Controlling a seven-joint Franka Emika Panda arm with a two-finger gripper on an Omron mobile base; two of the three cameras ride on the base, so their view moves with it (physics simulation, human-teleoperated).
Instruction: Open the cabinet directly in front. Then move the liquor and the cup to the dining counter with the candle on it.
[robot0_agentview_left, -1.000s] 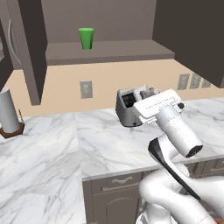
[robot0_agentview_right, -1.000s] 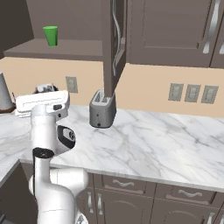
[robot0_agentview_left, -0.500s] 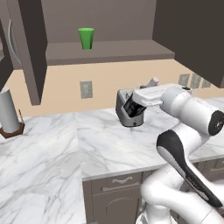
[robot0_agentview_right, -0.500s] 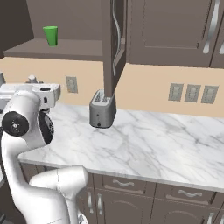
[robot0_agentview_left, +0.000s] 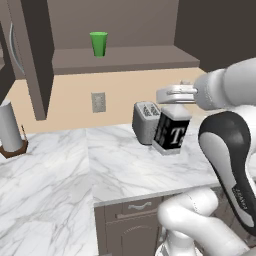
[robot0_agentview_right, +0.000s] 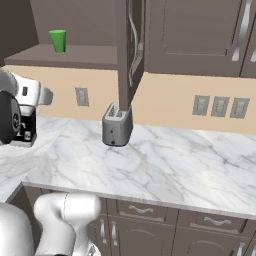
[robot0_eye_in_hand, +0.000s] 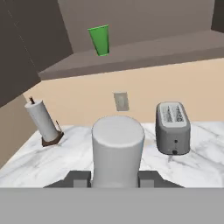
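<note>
One cup (robot0_agentview_left: 98, 43), alone on open cabinet (robot0_agentview_left: 125, 59) shelf. One liquor (robot0_agentview_left: 171, 131) bottle, pinched by gripper (robot0_agentview_left: 176, 100) at neck, hanging just above marble worktop (robot0_agentview_left: 60, 170) beside one toaster (robot0_agentview_left: 145, 122). One paper towel roll (robot0_agentview_left: 10, 125) at left. Arm bent high, forearm level, hand pointing down.

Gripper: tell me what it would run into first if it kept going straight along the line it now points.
Probably the beige back wall under the open cabinet shelf. The gripper, shut on the liquor, aims between the paper towel roll and toaster; depth is uncertain.
</note>
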